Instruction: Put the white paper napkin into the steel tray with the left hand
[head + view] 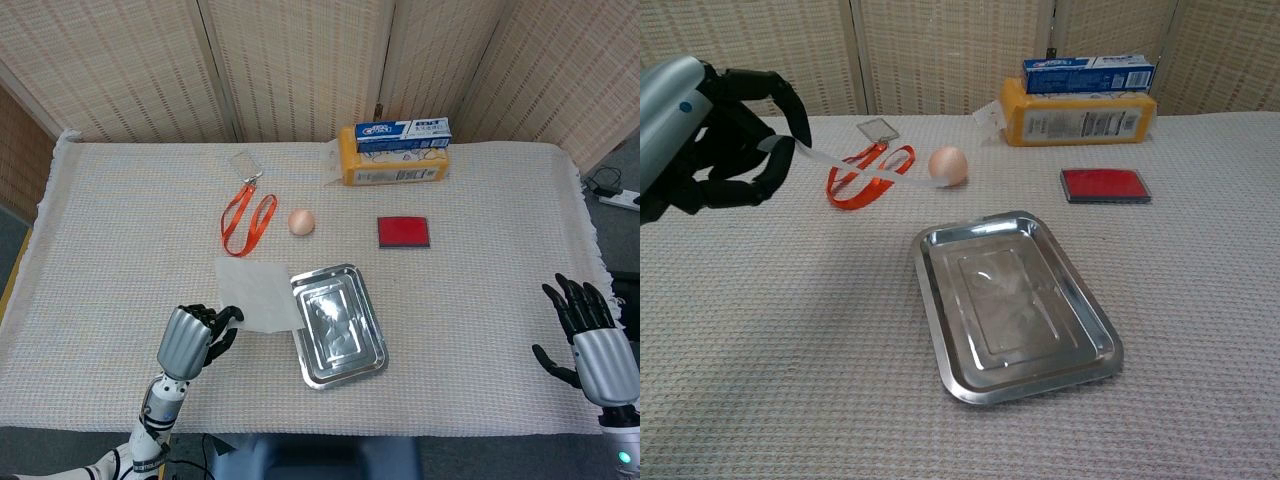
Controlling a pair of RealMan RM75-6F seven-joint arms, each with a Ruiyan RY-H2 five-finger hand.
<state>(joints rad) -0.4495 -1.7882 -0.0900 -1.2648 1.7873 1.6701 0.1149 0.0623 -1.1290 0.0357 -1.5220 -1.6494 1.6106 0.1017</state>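
Napkin [258,293] held left of tray [370,345].

Print covers the blue box [1089,74] and the yellow package's white label [1087,121] at the back of the bench, but none of it can be read.

My surface [120,220] is covered by a cream woven cloth [1200,330] reaching to every edge. Steel tray [337,325] lies near the front middle, slightly skewed. Orange lanyard [247,220] with its clear badge holder [245,162] lies left of centre, egg [301,222] just beside it. Red flat pad [404,232] sits right of the egg, apart from it. At the far edge a yellow package [394,167] lies on its side, a blue-and-white box [402,132] along its back.
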